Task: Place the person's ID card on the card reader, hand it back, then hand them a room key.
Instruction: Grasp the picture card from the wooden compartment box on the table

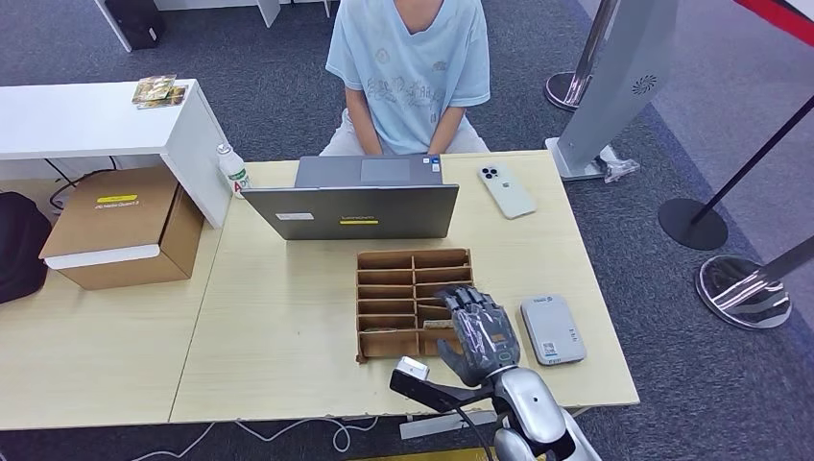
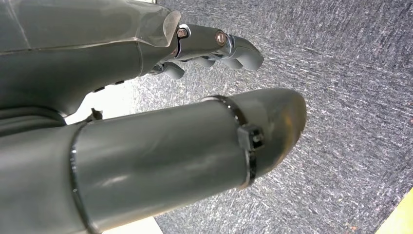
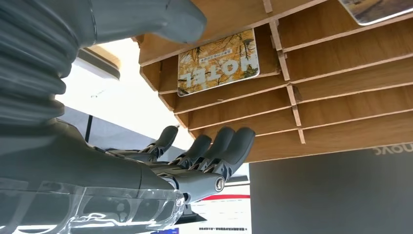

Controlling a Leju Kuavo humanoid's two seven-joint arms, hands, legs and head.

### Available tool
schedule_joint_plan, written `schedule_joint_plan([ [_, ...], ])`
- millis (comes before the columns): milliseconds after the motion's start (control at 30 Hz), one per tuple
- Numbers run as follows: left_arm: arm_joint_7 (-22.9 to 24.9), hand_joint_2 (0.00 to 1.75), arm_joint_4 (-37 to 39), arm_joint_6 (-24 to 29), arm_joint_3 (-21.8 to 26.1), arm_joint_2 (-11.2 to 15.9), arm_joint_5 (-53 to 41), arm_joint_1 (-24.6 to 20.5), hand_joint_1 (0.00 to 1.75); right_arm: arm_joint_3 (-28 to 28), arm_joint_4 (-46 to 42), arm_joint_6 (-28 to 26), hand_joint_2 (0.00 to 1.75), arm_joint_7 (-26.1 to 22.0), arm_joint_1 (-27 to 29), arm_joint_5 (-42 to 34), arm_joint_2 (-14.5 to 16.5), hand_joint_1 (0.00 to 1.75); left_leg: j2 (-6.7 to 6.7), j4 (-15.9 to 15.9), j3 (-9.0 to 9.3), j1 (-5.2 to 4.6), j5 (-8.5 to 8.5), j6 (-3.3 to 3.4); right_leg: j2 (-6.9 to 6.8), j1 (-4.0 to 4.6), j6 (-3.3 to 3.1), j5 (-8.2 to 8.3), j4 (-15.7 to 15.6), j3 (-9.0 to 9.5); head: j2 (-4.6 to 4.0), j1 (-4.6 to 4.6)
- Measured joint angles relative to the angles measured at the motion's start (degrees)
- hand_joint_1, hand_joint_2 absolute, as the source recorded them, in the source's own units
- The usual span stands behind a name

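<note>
at the upper left of the head view a white counter is seen with a small printed item on its top, and below it a cardboard box is set on the left table. a plastic bottle is placed at the corner where the counter meets the light wooden desk. near the middle of the frame an open grey laptop is turned toward a person in a pale blue shirt seated behind the desk. just below the laptop a brown wooden card rack with two columns of slots is laid on the desk; in the right wrist view a room key card printed "hotel" is seen lying in one slot. the right hand is held over the lower right part of the rack, its fingers spread and only slightly bent, with nothing gripped. a white phone is laid right of the laptop, and a grey card reader is set just right of the hand. in the left wrist view the left hand is shown over grey carpet, fingers held open around nothing.
</note>
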Motion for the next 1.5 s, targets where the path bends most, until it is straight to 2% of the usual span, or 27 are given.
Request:
schedule_joint_plan([
  [167,0.0,0.0,0.0,0.0,0.0,0.0,0.0,0.0,0.0,-0.1,0.1,0.0,1.75,0.4,0.0,0.6,0.0,0.53,0.0,0.0,0.0,0.0,0.0,0.0,0.0,0.0,0.0,0.0,0.0,0.0,0.0,0.01],
  [567,0.0,0.0,0.0,0.1,0.0,0.0,0.0,0.0,0.0,-1.2,0.1,-0.1,1.75,0.5,0.4,0.8,0.0,0.72,0.0,0.0,0.01,0.0,0.0,0.0,0.0,0.0,0.0,0.0,0.0,0.0,0.0,0.0],
  [933,0.0,0.0,0.0,0.1,0.0,0.0,0.0,0.0,0.0,-1.5,0.1,-0.1,1.75,0.6,0.7,1.0,0.0,0.74,0.0,0.0,0.01,0.0,0.0,0.0,0.0,0.0,0.0,0.0,0.0,0.0,0.0,0.0],
  [1500,0.0,0.0,0.0,0.1,0.0,0.0,0.0,0.0,0.0,-2.2,0.2,-0.1,1.75,0.6,0.8,1.2,0.0,1.06,0.0,0.0,0.01,0.0,0.0,0.0,0.0,0.0,0.0,0.0,0.0,0.0,0.0,0.0],
])
